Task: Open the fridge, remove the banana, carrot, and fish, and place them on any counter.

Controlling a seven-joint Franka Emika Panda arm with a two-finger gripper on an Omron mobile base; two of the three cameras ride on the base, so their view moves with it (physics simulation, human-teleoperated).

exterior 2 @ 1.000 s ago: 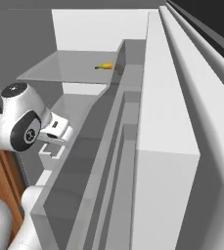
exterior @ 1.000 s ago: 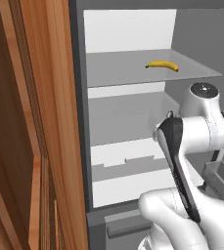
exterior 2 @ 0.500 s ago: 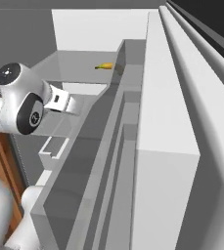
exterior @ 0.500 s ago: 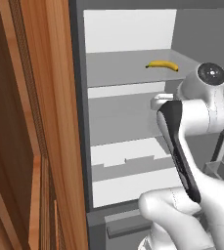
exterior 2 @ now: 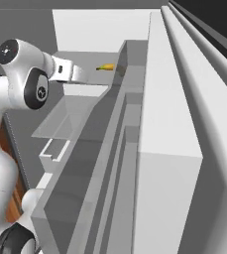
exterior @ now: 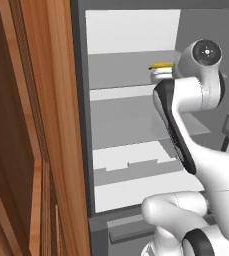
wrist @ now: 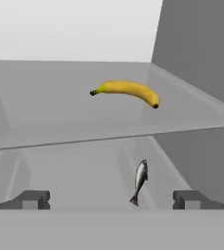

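Inside fridge (exterior: 136, 150), gripper (wrist: 111, 200) released, lined up below banana (wrist: 125, 90) on upper shelf; next: rise, advance, clamp. Fish (wrist: 139, 180) waits below.

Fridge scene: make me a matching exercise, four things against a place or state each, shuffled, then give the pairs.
Things:
1. banana
2. fish
3. gripper
4. fridge

Places or states:
A. lies on the shelf below the glass shelf
B. door open, white inside
C. lies on the upper glass shelf
D. open, holding nothing

Pairs: 1-C, 2-A, 3-D, 4-B
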